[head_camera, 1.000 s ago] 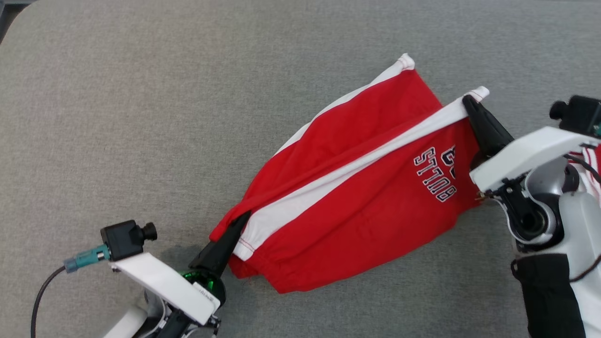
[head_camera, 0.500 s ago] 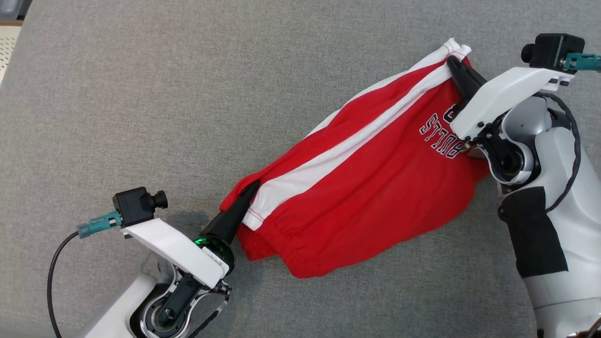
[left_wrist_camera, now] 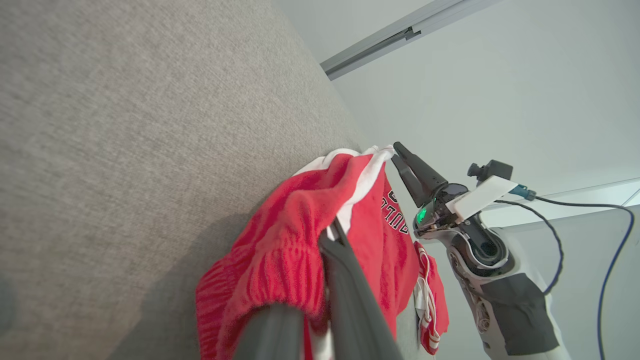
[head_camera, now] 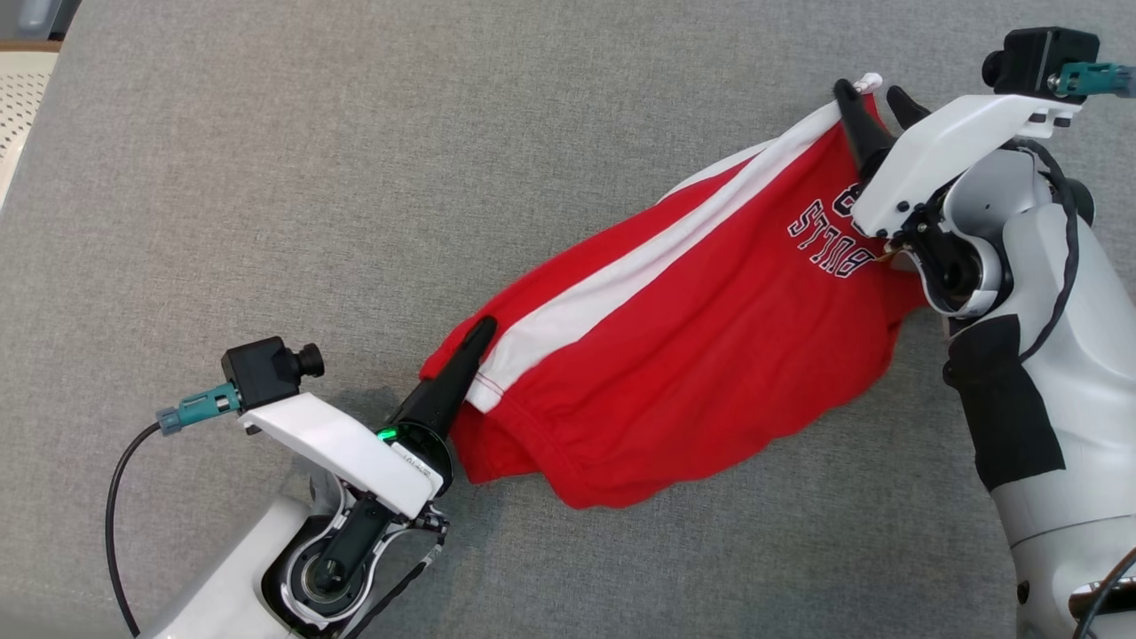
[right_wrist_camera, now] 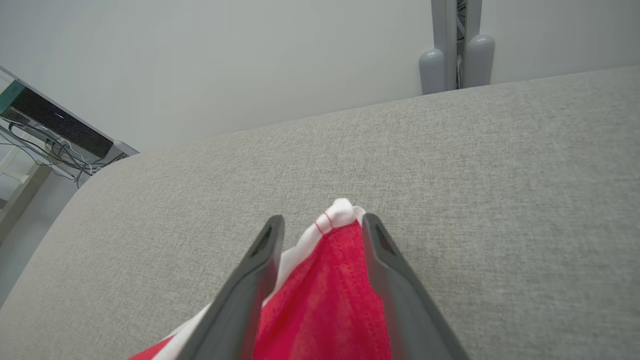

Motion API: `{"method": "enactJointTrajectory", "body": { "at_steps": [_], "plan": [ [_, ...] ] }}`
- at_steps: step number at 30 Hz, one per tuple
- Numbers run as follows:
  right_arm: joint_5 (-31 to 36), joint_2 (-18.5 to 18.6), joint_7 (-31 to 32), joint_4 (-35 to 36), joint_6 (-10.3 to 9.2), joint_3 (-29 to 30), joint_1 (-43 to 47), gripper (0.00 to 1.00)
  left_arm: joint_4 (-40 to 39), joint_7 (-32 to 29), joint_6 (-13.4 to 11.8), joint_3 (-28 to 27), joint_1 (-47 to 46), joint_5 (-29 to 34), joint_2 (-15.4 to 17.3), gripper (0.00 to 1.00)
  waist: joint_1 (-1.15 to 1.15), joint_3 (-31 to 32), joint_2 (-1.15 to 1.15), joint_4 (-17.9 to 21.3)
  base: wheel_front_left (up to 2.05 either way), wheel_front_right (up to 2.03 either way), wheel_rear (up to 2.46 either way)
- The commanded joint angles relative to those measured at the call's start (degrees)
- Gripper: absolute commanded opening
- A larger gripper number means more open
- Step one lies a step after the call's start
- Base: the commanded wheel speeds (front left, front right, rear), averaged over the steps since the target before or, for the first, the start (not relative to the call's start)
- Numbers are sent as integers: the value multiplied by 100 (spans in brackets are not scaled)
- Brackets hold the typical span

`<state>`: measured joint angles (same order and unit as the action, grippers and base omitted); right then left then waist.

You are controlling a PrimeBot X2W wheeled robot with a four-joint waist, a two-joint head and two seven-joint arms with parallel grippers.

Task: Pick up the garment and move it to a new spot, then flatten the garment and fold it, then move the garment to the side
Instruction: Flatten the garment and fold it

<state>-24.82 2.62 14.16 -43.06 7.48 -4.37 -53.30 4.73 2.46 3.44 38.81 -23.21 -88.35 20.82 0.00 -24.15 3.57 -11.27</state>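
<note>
The garment (head_camera: 692, 355) is a pair of red shorts with a white side stripe and dark lettering. It lies stretched across the grey surface between my two grippers. My left gripper (head_camera: 479, 333) is at its lower-left end, opening to let go of the waistband corner. In the left wrist view the red cloth (left_wrist_camera: 280, 250) bunches over and between the fingers of the left gripper (left_wrist_camera: 330, 237). My right gripper (head_camera: 870, 90) is at the upper-right end with its fingers spread open. The white-hemmed corner of the garment (right_wrist_camera: 325, 300) sits loose between the fingers of the right gripper (right_wrist_camera: 322, 220).
The grey padded surface (head_camera: 355, 177) spreads wide to the left and front of the garment. Its rounded edge runs along the top left, with a pale perforated object (head_camera: 22, 98) beyond it. Two grey posts (right_wrist_camera: 455, 55) stand behind the far edge.
The right gripper's fingers have spread apart and released the hem corner they were pinching. The head camera has shifted. The left gripper is opening too, letting go of its end.
</note>
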Motion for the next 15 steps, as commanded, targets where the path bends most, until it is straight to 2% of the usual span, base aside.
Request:
{"method": "enactJointTrajectory", "body": {
  "at_steps": [1, 5, 9, 11, 13, 15],
  "plan": [
    [-26, 36, -39, -3, 3, -19, -4, 100, 33, 13, -21, -31, -59, 9, 34, 100, 0, 12, 0, 11, 0, 0, 0],
    [40, 46, -200, 72, 3, -263, 102, 100, 95, 130, -110, -96, 39, 83, 100, 100, 0, 67, 0, 111, 0, 0, 0],
    [296, 282, -389, 414, 3, -606, 318, 100, 2, 604, -313, -74, 220, 726, 416, 100, 0, 186, 0, 254, 0, 0, 0],
    [586, 556, -393, 618, 3, -828, 490, 100, -120, 1017, -520, -182, 403, 1163, 554, 100, 0, 263, 0, 317, 0, 0, 0],
    [858, 818, -181, 824, 3, -972, 684, 100, -227, 1221, -878, -309, 586, 1957, 745, 100, 0, 307, 0, 350, 0, 0, 0],
    [970, 1002, 139, 1068, 3, -1076, 883, 100, -414, 1267, -1187, -576, 882, 2636, 622, 100, 0, 323, 0, 346, 0, 0, 0]
  ]
}}
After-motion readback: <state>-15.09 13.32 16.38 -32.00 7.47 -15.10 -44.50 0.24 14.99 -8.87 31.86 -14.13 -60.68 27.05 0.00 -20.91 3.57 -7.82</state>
